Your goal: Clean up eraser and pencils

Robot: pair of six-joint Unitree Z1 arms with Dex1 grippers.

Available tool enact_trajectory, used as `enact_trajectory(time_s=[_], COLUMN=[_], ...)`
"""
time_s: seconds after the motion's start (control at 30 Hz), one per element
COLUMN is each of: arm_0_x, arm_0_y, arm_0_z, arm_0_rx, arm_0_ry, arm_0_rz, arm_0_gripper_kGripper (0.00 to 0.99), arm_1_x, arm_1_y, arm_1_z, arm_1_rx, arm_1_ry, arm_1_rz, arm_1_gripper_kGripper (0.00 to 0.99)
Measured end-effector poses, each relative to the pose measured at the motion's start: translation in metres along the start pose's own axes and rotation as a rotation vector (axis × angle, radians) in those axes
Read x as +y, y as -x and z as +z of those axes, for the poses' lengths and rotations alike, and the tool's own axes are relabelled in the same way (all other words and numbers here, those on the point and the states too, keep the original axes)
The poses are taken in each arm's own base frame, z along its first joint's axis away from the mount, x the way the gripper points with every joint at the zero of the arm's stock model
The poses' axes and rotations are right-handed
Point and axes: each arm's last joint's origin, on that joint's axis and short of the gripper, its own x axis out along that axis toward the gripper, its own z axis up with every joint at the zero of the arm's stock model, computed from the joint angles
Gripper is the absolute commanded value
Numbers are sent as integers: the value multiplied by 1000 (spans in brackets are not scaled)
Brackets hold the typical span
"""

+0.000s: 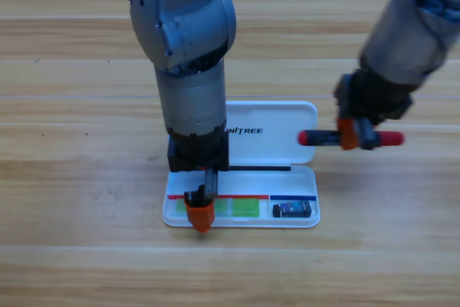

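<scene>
Beside the case (287, 116), the right pincer (357, 134) grips the red-ended pencil (388, 137); next, lower it beside the green pencil (245, 208), where the left pincer (199, 213), its opening hidden, hovers.

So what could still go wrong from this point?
1. The left pincer sits low in the white case, over the green pencil; lifting away could drag the pencil or shift the case.
2. The right pincer holds the red-ended pencil crosswise beside the case; the left arm fills much of the tray, so a collision seems possible.
3. The eraser already takes the tray's right end.
</scene>
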Motion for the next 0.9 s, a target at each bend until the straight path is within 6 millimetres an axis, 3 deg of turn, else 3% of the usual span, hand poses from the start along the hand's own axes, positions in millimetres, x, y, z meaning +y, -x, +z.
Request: enact_trajectory(time_s=[0.13, 0.37, 0.47, 0.67, 0.9], arm_0_x=[-6, -37, -45, -43, -42], arm_0_y=[15, 96, 115, 109, 103], arm_0_z=[-10, -62, -83, -103, -107], arm_0_rx=[4, -97, -126, -97, -87], arm_0_ry=[7, 21, 42, 76, 85], arm_0_rz=[30, 151, 176, 162, 156], arm_0_gripper_kGripper=[990, 990, 990, 990, 990], arm_1_x=[-6, -9, -11, -9, -6], arm_1_y=[-9, -31, -41, -56, -74], arm_1_z=[22, 61, 75, 94, 107], arm_1_rx=[-3, -1, -3, 6, 23], arm_1_ry=[19, 52, 58, 78, 92], arm_1_rz=[8, 30, 32, 49, 60], arm_1_gripper_kGripper=[0, 0, 0, 0, 0])
